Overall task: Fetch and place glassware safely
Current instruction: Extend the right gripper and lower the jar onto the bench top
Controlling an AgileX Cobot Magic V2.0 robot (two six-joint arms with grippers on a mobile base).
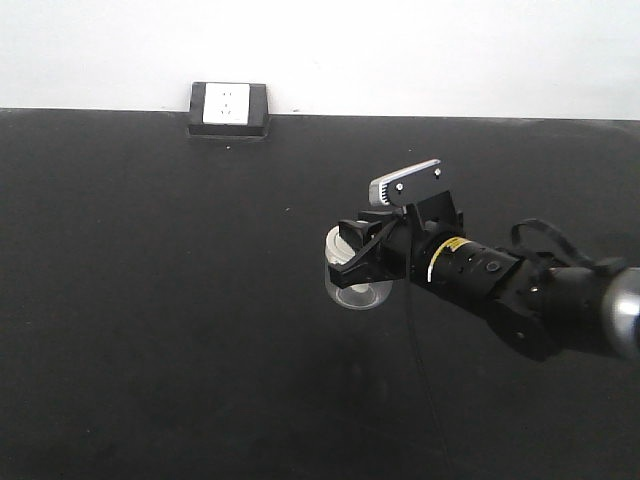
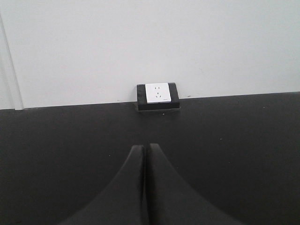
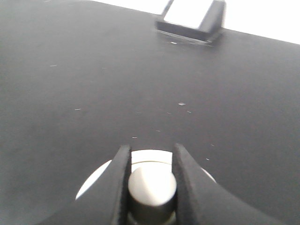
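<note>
The glass jar point(image 1: 358, 280), small and clear with a cream-white lid, hangs in the air right of the middle, over the black table point(image 1: 150, 300). My right gripper point(image 1: 352, 258) reaches in from the right and is shut on the lid's raised knob point(image 3: 152, 186); its fingers point(image 3: 119, 183) press both sides of the knob in the right wrist view, above the white lid point(image 3: 96, 180). My left gripper point(image 2: 145, 149) is shut and empty, low over bare table, and is not seen in the front view.
A black box with a white socket face point(image 1: 228, 107) stands at the table's far edge against the white wall, also in the left wrist view point(image 2: 158, 95) and the right wrist view point(image 3: 192, 16). The right arm point(image 1: 520, 285) stretches across the right side.
</note>
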